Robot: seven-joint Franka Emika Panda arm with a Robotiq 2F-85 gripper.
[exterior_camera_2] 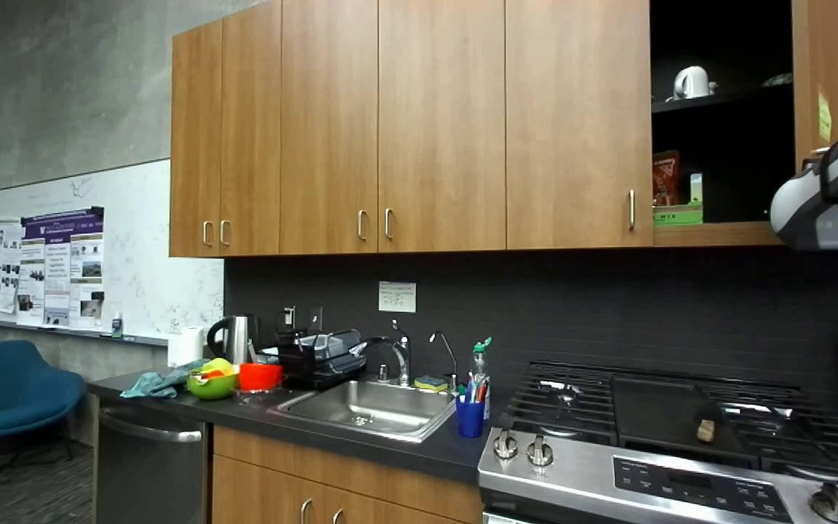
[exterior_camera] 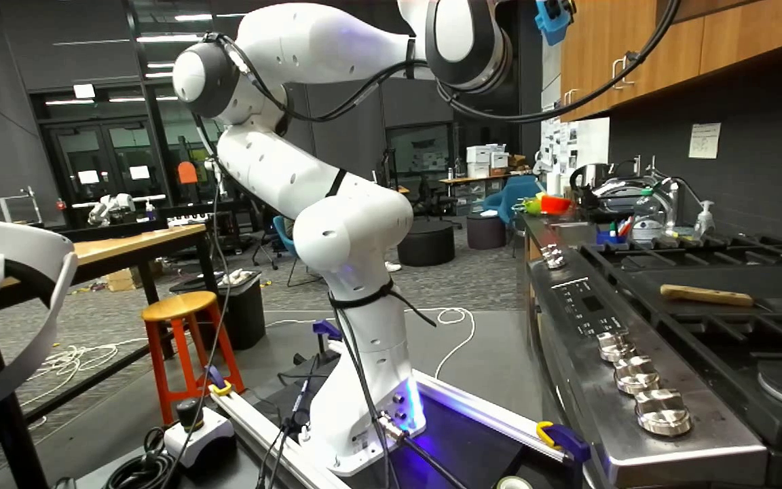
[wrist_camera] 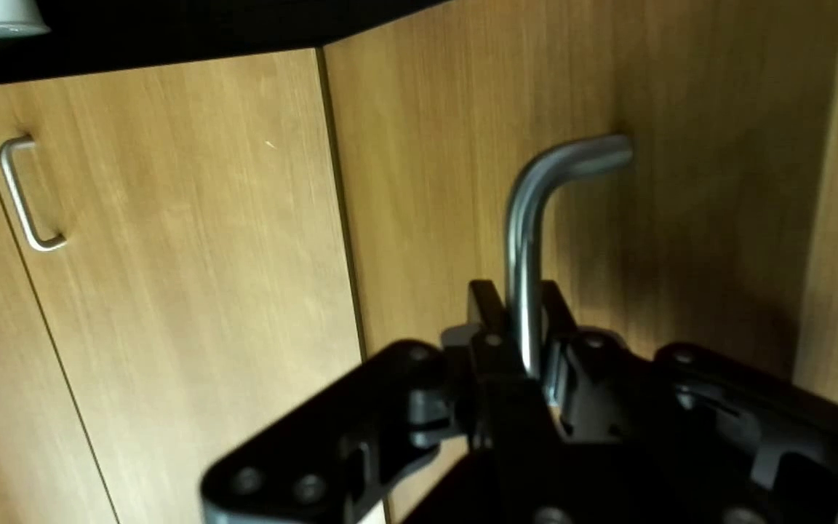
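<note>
My gripper is shut on a metal bar handle, with one black fingertip close on each side of it. The handle is fixed to a wooden cabinet door, which stands open at an angle in the wrist view. In an exterior view the open door is seen nearly edge-on beside a dark open cabinet. A white mug stands on its upper shelf, with a red packet and a green box below. The gripper is hidden or out of frame in both exterior views.
Closed cabinet doors with similar handles adjoin the open one. Below is a gas stove with a wooden-handled tool on it. A sink, a blue cup of pens and bowls are along the counter.
</note>
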